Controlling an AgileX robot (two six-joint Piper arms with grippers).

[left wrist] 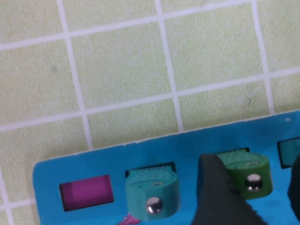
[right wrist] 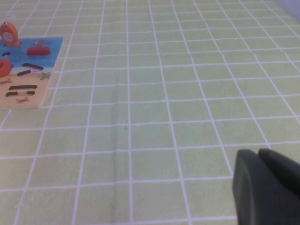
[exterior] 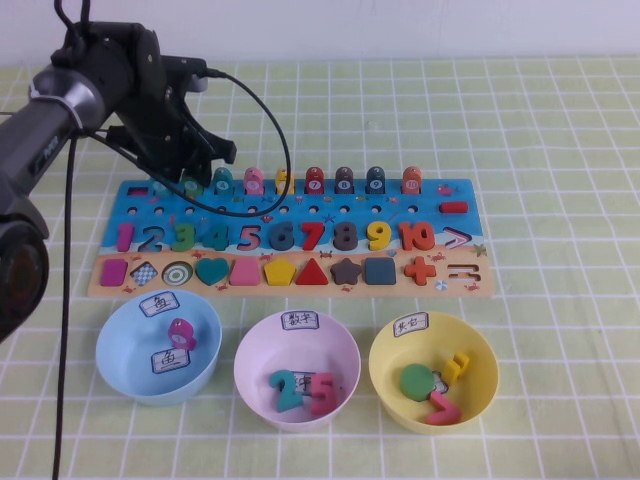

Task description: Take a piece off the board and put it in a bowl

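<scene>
While the light blue bowl [exterior: 158, 350] waits nearest, the green piece [left wrist: 248, 173] is seen slotted in the board's [exterior: 290, 262] far row, straddled by the left gripper [exterior: 190, 165], jaws apart. A neighbouring teal token [left wrist: 152, 192] could be nudged. The right gripper [right wrist: 267, 187] is parked; it is closed.

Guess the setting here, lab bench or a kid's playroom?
Likely a robot test bench laid out as a sorting task: a checked green tablecloth, a number puzzle board with three labelled bowls before it, and the left gripper over the board.
</scene>
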